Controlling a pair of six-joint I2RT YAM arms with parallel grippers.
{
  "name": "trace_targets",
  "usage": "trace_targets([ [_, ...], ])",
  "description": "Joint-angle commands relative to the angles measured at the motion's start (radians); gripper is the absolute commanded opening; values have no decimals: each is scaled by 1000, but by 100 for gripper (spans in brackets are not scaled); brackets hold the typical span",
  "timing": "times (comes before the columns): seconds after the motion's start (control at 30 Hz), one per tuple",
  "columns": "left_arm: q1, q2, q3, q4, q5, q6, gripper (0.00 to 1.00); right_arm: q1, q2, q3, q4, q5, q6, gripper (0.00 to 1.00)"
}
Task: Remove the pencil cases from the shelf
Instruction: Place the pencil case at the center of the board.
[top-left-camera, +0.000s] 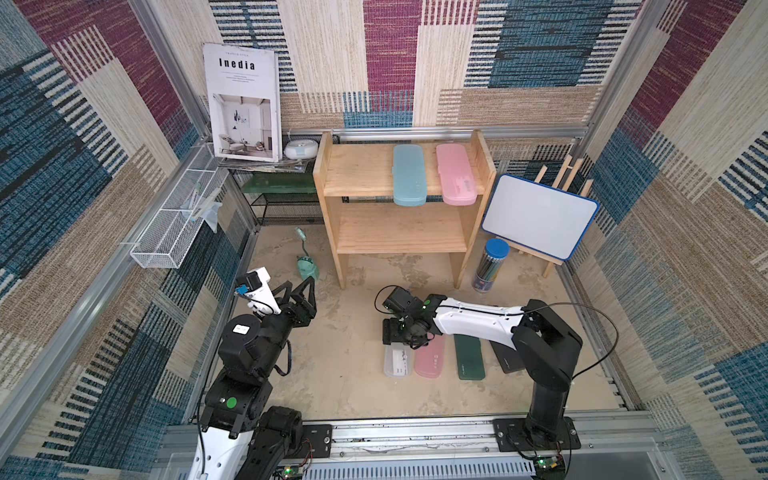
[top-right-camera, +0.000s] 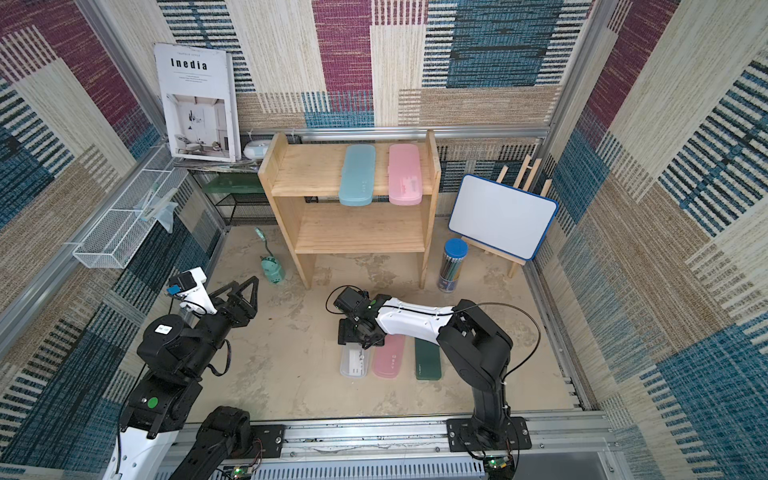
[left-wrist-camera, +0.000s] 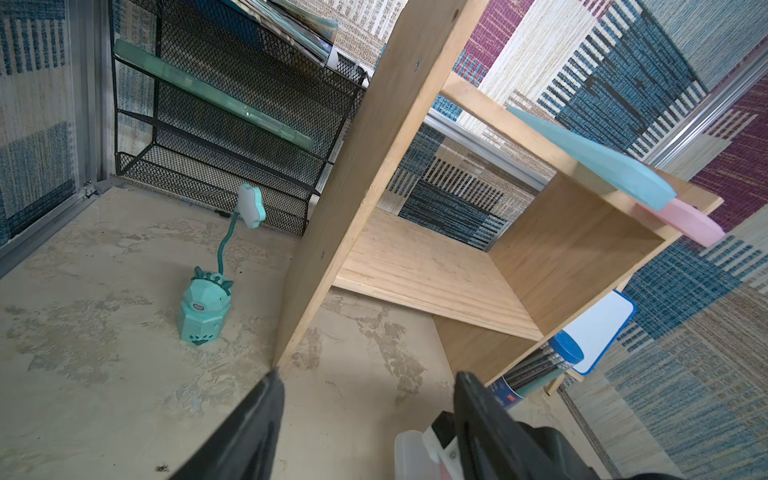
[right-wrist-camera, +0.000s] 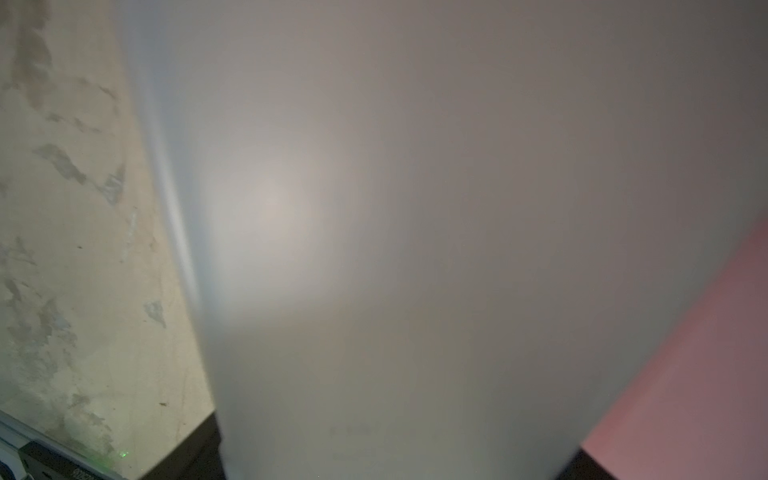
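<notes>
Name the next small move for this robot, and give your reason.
Probably open the right claw to let go of the clear case on the table. That case is already down, and the left claw is open and empty, facing the shelf, where a light blue case and a pink case overhang the top tier, the blue one nearer the left arm.

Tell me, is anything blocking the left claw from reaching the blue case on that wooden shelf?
Nothing visible does. The left gripper hangs open, well above the table, left of the shelf; the light blue case overhangs the top tier's front edge, open air before it. Only the side panel comes near.
</notes>
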Motion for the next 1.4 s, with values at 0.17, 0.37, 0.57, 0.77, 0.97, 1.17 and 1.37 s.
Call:
trace_targets([
  [0.17,0,9,-3,-8,-2,12,69,-5,9,-31,-63,3,-10,84],
  [0.37,0,12,0,-13,-4,21,70,-8,-22,-73,-89,-3,-19,85],
  [0.57,0,20,-5,-8,-1,16,70,-7,-21,-48,-143,14,-51,85],
  [0.77,0,23,-3,-6,-1,13,70,-7,15,22,-137,20,-79,86],
  [0.97,0,24,8,-15,-5,19,70,-22,84,105,-166,48,-105,86],
  [1.17,0,26,13,-22,-10,29,71,-32,106,120,-189,70,-120,96],
  [1.37,0,45,28,-17,-3,-6,78,-29,71,172,-213,110,-158,99],
])
